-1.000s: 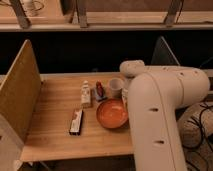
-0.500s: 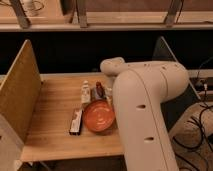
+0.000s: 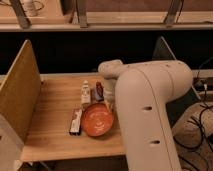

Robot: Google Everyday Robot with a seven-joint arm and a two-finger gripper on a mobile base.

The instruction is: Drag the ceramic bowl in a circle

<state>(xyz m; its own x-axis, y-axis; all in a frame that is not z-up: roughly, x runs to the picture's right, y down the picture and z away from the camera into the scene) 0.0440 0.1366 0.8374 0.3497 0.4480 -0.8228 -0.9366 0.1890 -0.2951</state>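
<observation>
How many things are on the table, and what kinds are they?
Bowl: 1, orange-red
Small bottles: 2, one pale, one dark red
Flat dark packet: 1
Cup: 1, hidden behind the arm
Total: 5
The gripper is at the bowl's far rim, mostly hidden behind the arm.

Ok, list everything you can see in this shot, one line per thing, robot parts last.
bowl: one, orange-red, near the table's front edge, right of centre.
flat packet: one, dark with pale print, lying just left of the bowl.
small bottle: one, pale, standing behind the bowl.
small dark-red item: one, right of the bottle.
table: one, light wood.
side panels: two, tan at left, grey at right.
cables: several, dark, on the floor at right.
arm: one, white, reaching over the table's right side.
end effector: one, at the bowl's back-right rim.
</observation>
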